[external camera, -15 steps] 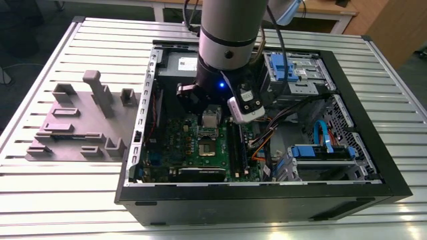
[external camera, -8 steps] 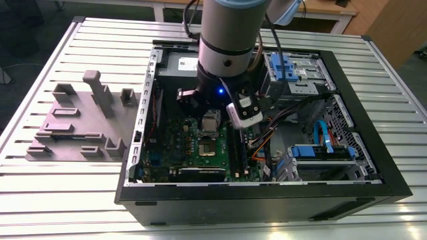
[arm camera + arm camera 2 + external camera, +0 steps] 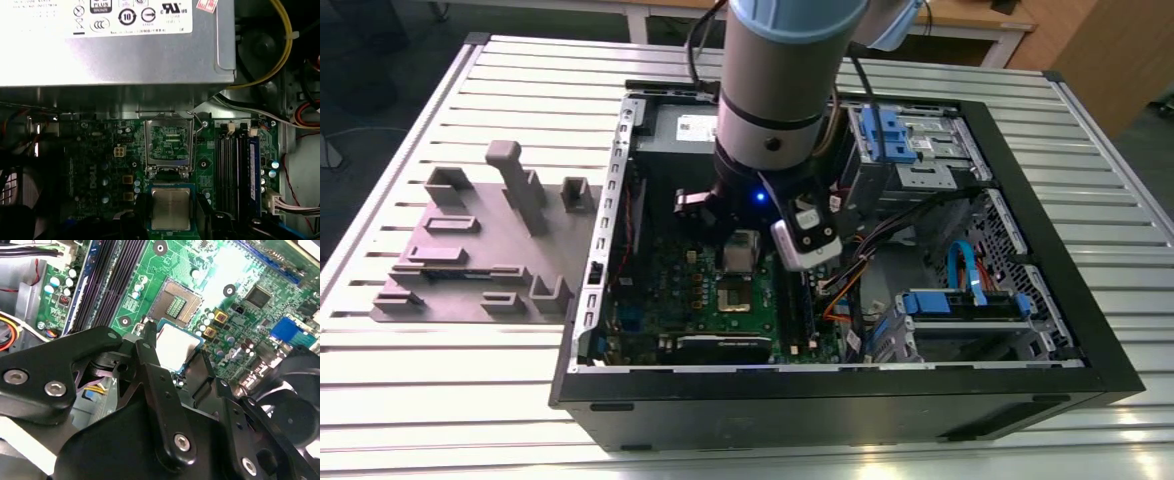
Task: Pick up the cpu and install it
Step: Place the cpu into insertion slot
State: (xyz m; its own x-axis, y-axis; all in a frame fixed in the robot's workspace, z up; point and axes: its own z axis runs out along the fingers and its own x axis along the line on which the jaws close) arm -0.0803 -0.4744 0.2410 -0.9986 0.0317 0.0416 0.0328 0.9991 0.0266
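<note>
The cpu (image 3: 176,346), a flat square chip with a silver-grey top, sits between my two black fingers (image 3: 148,347). My gripper (image 3: 171,210) is shut on its two opposite edges. It hangs a little above the green motherboard (image 3: 240,270), just beside the open socket (image 3: 176,302), whose contact field lies bare. In the first wrist view the socket's metal frame (image 3: 168,142) lies directly beyond the cpu (image 3: 171,207). In the exterior view the arm reaches down into the open computer case, with the cpu (image 3: 742,250) under the wrist and the socket (image 3: 736,298) nearer the picture's bottom edge.
A silver power supply (image 3: 115,45) stands beyond the socket and dark memory slots (image 3: 232,165) run beside it. Cables (image 3: 854,275) and blue drive brackets (image 3: 958,300) crowd the case's right half. A grey parts fixture (image 3: 480,240) lies on the slatted table at the exterior view's left.
</note>
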